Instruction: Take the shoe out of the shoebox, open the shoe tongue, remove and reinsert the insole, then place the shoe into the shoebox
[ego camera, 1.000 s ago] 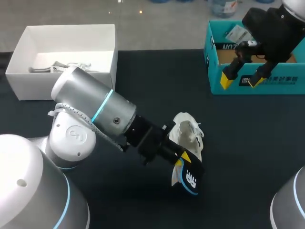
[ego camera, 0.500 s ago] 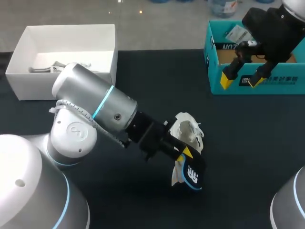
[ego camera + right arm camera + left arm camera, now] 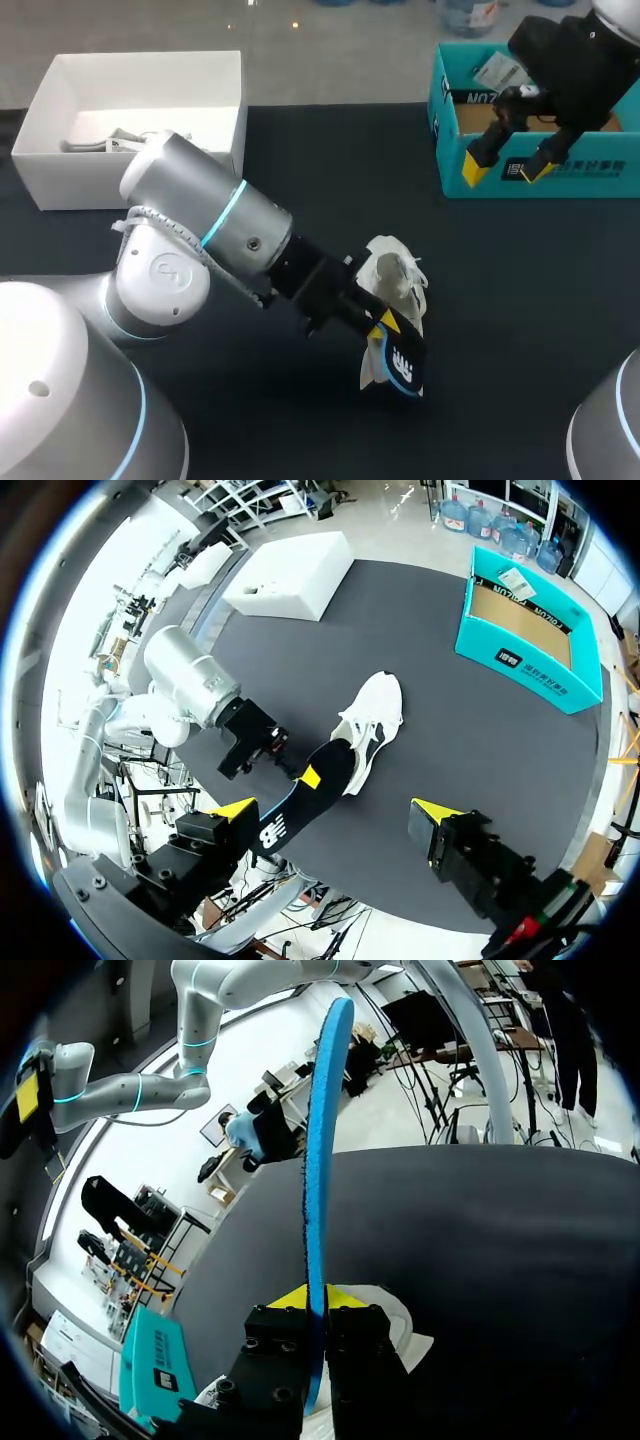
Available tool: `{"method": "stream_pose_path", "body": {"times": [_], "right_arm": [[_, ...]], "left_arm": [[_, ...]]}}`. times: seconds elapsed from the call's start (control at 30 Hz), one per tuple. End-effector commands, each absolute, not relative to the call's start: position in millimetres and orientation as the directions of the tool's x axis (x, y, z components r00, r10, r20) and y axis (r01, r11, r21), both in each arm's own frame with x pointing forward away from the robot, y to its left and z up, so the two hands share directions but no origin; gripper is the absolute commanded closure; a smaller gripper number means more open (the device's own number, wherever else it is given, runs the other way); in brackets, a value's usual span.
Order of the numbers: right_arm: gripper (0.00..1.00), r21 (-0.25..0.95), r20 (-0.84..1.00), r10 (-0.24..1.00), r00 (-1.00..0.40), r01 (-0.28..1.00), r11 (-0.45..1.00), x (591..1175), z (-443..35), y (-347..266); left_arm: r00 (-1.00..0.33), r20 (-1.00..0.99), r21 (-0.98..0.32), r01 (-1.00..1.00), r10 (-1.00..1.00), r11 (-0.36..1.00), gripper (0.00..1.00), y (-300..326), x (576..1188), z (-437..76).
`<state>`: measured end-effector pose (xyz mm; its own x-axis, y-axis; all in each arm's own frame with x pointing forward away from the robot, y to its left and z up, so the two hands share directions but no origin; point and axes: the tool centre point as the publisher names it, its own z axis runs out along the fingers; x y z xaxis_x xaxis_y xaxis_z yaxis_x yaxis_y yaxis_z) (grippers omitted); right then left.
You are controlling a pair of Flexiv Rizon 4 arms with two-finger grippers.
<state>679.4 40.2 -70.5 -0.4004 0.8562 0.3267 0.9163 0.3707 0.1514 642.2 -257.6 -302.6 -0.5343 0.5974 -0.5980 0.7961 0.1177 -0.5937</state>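
The white shoe (image 3: pixel 393 272) lies on the dark table, mid-right of centre. My left gripper (image 3: pixel 384 322) is right beside it, shut on the black insole (image 3: pixel 402 366), which has a blue edge and a white mark and has its front end at the shoe's opening. In the left wrist view the insole (image 3: pixel 321 1150) stands edge-on between the fingers, with the shoe (image 3: pixel 404 1328) under them. My right gripper (image 3: pixel 500 170) hangs open and empty high over the teal shoebox (image 3: pixel 560 186) at the back right. From the right wrist view, the shoe (image 3: pixel 376 712) and insole (image 3: pixel 312 798) lie far below the right gripper (image 3: pixel 335 815).
An open white box (image 3: pixel 70 182) with small items inside stands at the back left. The teal shoebox (image 3: pixel 528 665) holds a paper slip (image 3: pixel 497 70) and is otherwise bare cardboard inside. Dark tabletop (image 3: pixel 330 160) stretches between the two boxes.
My left arm's elbow has swung slightly right and back, and the insole has tilted a little in the grip. The right arm has not moved.
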Motion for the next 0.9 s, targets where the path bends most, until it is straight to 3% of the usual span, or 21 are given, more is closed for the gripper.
{"method": "stream_pose_path", "body": {"times": [0.03, 0.9], "right_arm": [[0.00, 0.147, 0.326, 0.857, -0.400, 0.917, 0.372, 682, -71, 41], [0.00, 0.147, 0.326, 0.857, -0.400, 0.917, 0.372, 682, -71, 41]], "left_arm": [[-0.532, -0.587, -0.591, 0.797, 0.610, 0.126, 1.00, -269, 655, -311], [-0.373, -0.668, -0.368, 0.918, 0.644, 0.150, 1.00, -264, 715, -353]]}}
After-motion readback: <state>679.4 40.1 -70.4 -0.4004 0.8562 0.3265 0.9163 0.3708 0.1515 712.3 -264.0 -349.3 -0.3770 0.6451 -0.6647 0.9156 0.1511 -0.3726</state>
